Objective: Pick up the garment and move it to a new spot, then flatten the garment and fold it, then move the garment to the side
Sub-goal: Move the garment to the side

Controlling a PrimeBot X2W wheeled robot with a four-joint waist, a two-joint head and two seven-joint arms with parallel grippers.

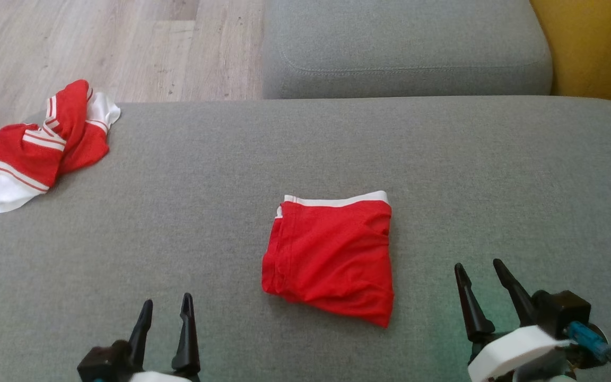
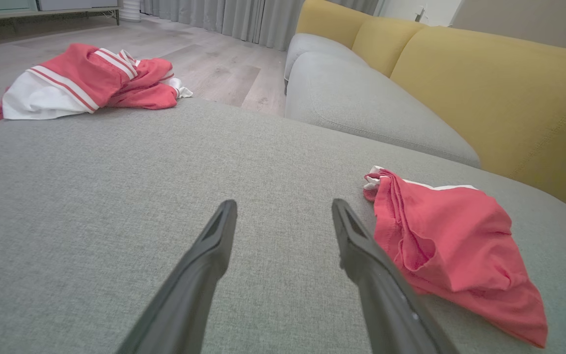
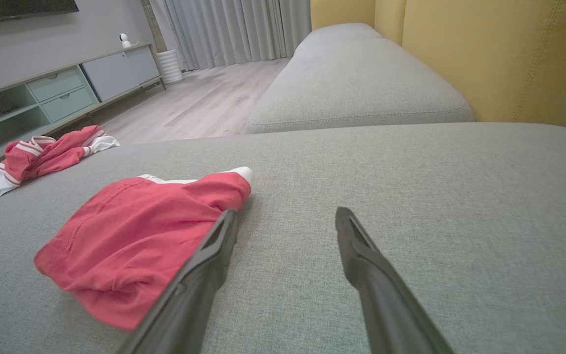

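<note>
garment (image 1: 332,254) | between left end effector (image 1: 167,299) and right end effector (image 1: 478,263) | untouched

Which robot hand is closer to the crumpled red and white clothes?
Left. The left gripper is on the same side of the cushion as the crumpled clothes, nearer the robot. The right gripper is far across, beyond the folded shorts.

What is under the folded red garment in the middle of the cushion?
The folded red garment lies on the grey cushion. Along its edges only its own white waistband shows; nothing else pokes out. Whatever is beneath or between its layers is covered.
</note>
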